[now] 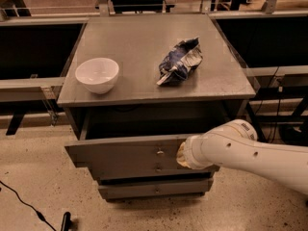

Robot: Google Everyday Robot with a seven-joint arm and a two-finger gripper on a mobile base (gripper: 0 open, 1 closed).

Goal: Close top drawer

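Note:
The top drawer (115,157) is a wide grey drawer with a small brass knob (160,152). It stands pulled out from the grey cabinet, and a dark gap shows behind its front. My gripper (181,154) is at the end of the white arm (240,153). It sits against the right part of the drawer front, just right of the knob. The arm's end covers its tip.
A white bowl (97,74) and a crumpled blue and white chip bag (181,61) lie on the cabinet top (139,37). Two lower drawer fronts (154,189) sit beneath the top drawer. A black cable (24,206) runs across the speckled floor at the left. Dark counters flank the cabinet.

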